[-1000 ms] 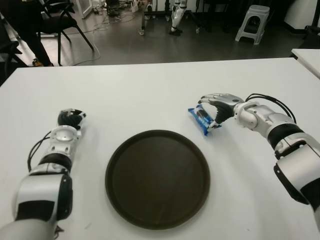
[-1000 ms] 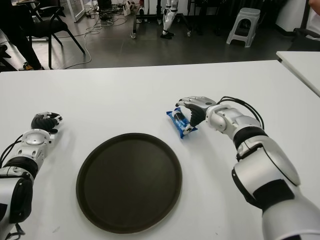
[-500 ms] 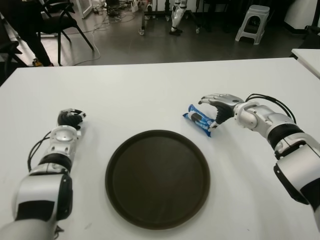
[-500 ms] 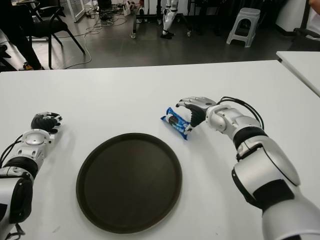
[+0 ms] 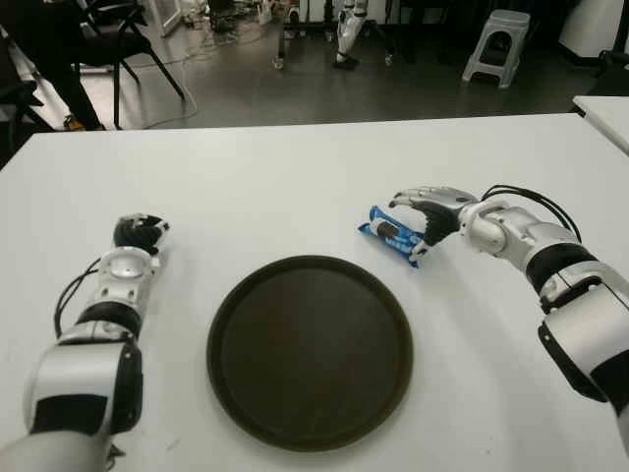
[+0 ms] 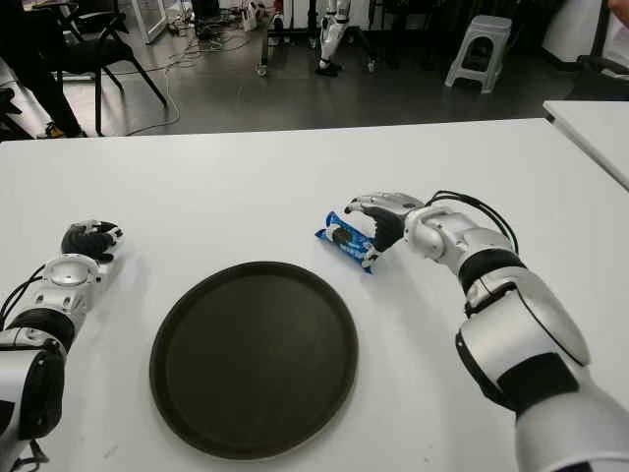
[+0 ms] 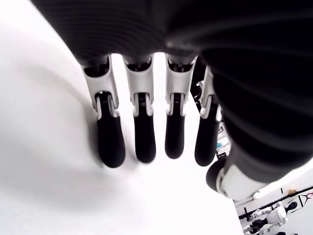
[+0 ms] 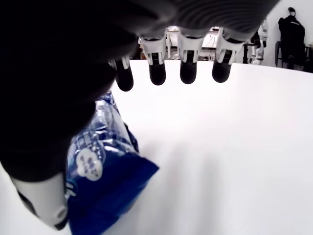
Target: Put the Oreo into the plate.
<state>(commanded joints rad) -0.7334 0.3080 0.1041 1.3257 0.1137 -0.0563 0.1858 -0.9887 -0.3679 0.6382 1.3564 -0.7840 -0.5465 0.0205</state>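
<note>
So compared with a second ago, the Oreo [image 5: 392, 235] has swung round: it was lying steeply with its far end up by the fingers, and now it sits flatter, long axis running from centre toward lower right, shifted a bit left. Barely any change from half a second back. My right hand [image 5: 429, 211] has hardly moved, right of centre in the eye views.

Where the pack is now: on the table [image 5: 295, 177], just off the upper right edge of the plate [image 5: 310, 349], not on it. Its right end is tucked under my palm. In the right wrist view the pack [image 8: 98, 161] lies against the thumb [image 8: 46, 205], while the four fingertips [image 8: 157, 73] hang spread above the table, clear of the wrapper. So the hand's loosely open, nothing actually gripped.

Left hand [image 5: 135, 234] is at the left, beside the plate's upper left, fingers curled with nothing in them.
</note>
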